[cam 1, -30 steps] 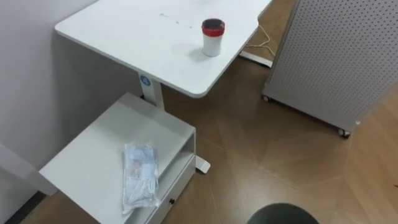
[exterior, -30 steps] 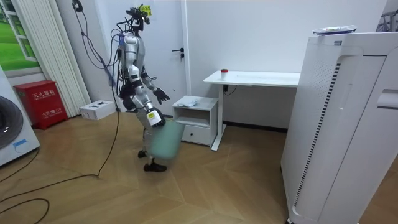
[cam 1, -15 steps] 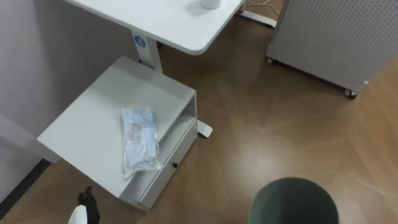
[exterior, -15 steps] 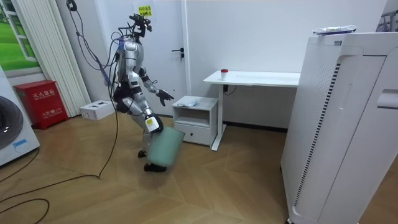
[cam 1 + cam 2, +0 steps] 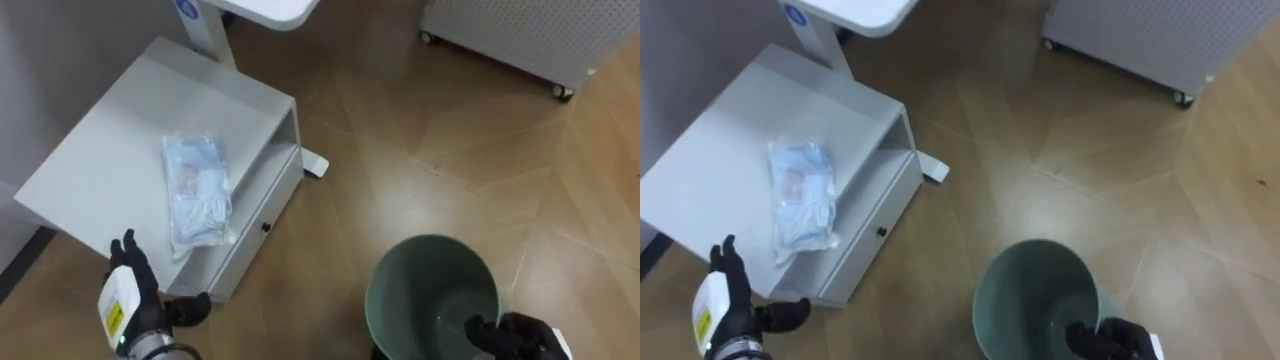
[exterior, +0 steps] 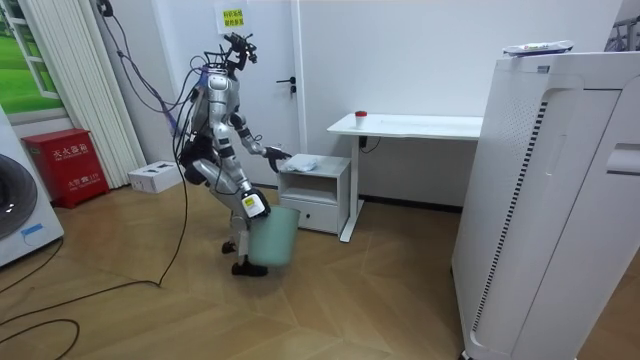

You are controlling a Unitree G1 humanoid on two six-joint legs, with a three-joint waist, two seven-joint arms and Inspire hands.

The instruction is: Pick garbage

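A clear plastic packet (image 5: 197,200) with pale blue and white contents lies flat on top of the low white cabinet (image 5: 90,170). My left hand (image 5: 135,305) hovers open, fingers spread, just before the cabinet's front corner and short of the packet. My right hand (image 5: 520,338) is shut on the rim of a round green bin (image 5: 432,300), which hangs low over the wooden floor to the right of the cabinet. In the room view I stand leaning toward the cabinet (image 6: 314,190), left hand (image 6: 277,156) stretched over it, the bin (image 6: 272,238) at knee height.
A white desk's leg (image 5: 200,15) rises behind the cabinet. On the desk stands a red-lidded cup (image 6: 361,115). A perforated white panel on wheels (image 5: 530,30) stands at the far right. A tall white appliance (image 6: 550,200) fills the room view's right.
The head camera has tipped down, so most of the desk top left the picture. My left hand has moved toward the cabinet. The bin swung forward into fuller view as I leaned in.
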